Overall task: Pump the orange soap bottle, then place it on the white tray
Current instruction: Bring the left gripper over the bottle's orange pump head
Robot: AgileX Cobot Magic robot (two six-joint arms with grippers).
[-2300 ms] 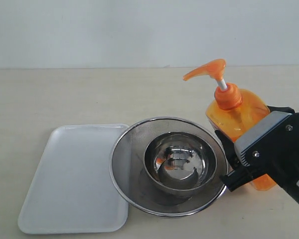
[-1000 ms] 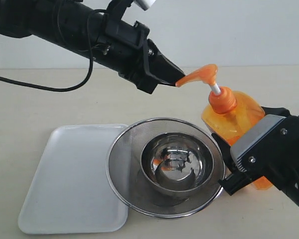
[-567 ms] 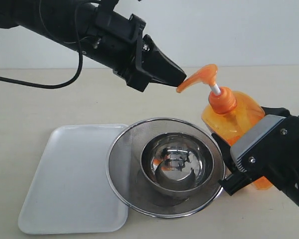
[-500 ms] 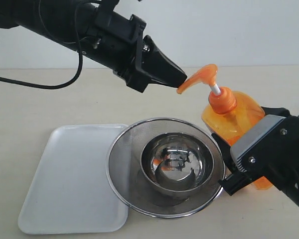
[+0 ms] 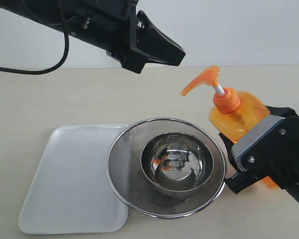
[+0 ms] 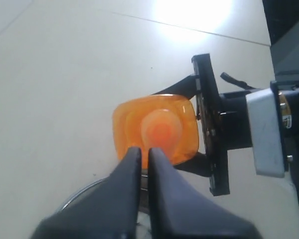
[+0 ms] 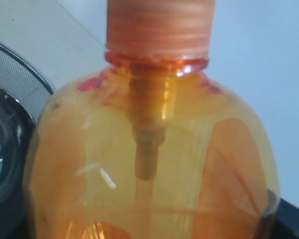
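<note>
The orange soap bottle (image 5: 241, 117) stands tilted at the right of the table, its pump head (image 5: 202, 79) raised on a white stem and pointing left. My right gripper (image 5: 254, 144) is shut on the bottle's body, one finger on each side. In the right wrist view the bottle (image 7: 149, 164) fills the frame. My left gripper (image 5: 182, 52) hangs shut and empty above and to the left of the pump head, not touching it. In the left wrist view its shut fingertips (image 6: 144, 149) sit just over the bottle (image 6: 159, 117). The white tray (image 5: 72, 179) lies bare at the front left.
A round steel mesh strainer (image 5: 124, 164) with a steel bowl (image 5: 177, 164) in it sits between the tray and the bottle, overlapping the tray's right edge. A black cable (image 5: 40, 69) trails from the left arm over the table's back left.
My left gripper has risen away from the pump spout, where its tip was a second ago. The bottle and right gripper have shifted slightly right.
</note>
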